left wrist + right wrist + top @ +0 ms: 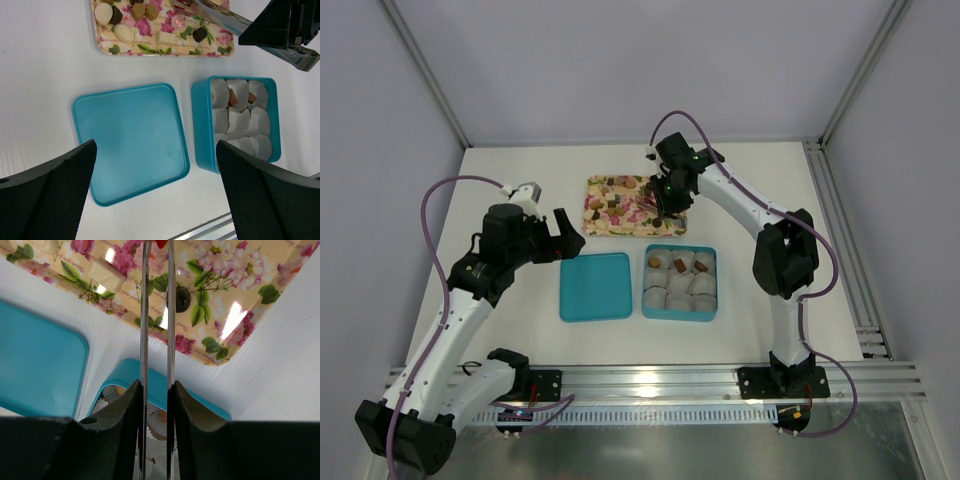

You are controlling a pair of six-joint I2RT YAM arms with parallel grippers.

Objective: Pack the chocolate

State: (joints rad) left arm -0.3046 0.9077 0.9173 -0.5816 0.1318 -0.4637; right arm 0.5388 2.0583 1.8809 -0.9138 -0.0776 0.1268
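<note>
White table inside a grey-walled cell, w/ a flowered tray at the back. In front of it are a teal box and, just beside it on the left, its lid lying flat.

Progress: early. The box holds nine paper cups in a 3x3 grid. From above, approx three in the far row show a brown piece; the other six look empty. Most of the chocolate is on the tray: brown, dark and cream pieces, spread out.

Right gripper is over the tray's right end, fingers pressed onto a pair of long metal tongs, squeezing the blades nearly together. A red bit sits btw the blades at the top edge of the wrist view. It's prob a piece being pinched, but the tips are cut off so can't confirm.

Left gripper is spread wide, holding nothing, hovering over the lid's left side.

Left to do, as I judge it: fill the remaining cups one piece at a time, then prob put the lid on the box
</note>
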